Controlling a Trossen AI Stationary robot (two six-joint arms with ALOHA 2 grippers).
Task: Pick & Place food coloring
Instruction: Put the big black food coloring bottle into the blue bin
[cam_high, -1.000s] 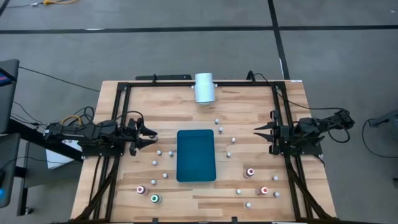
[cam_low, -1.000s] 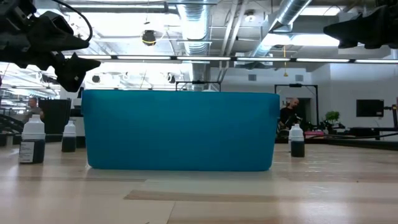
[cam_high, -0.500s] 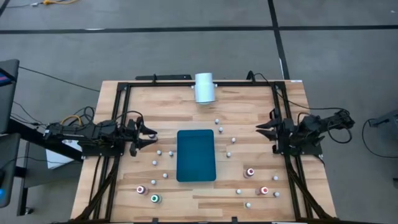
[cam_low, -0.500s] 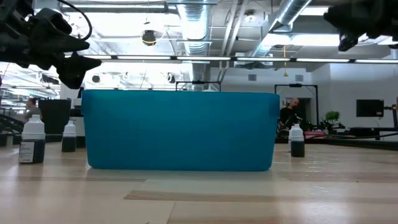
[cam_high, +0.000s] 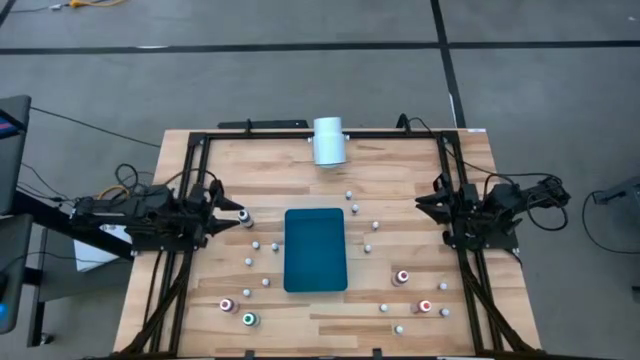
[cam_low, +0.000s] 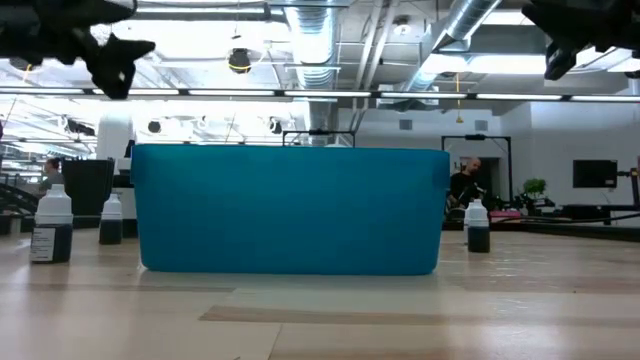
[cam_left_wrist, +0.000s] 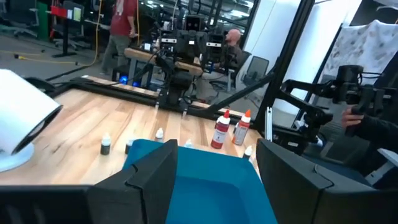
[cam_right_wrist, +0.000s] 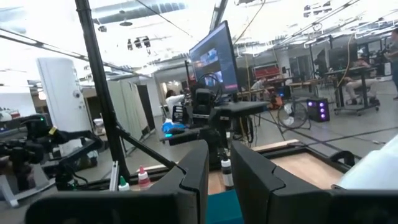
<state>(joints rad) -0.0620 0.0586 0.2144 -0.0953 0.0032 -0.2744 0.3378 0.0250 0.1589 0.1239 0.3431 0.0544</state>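
Meanwhile the left gripper (cam_high: 232, 213) had lifted and swung toward the table's back, jaws wide and empty, drawing away from a bottle (cam_high: 247, 217) left of the tray (cam_high: 315, 249). The right gripper (cam_high: 424, 203) hung closed, empty. Other bottles (cam_high: 403, 277) stayed scattered; none was picked yet.

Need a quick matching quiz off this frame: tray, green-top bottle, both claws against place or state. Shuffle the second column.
Things:
1. tray
2. green-top bottle
3. left claw
4. right claw

Place or state:
a. shut
b. open
c. middle of the table
d. on the table, on the left arm's side of the tray

Pairs: 1-c, 2-d, 3-b, 4-a
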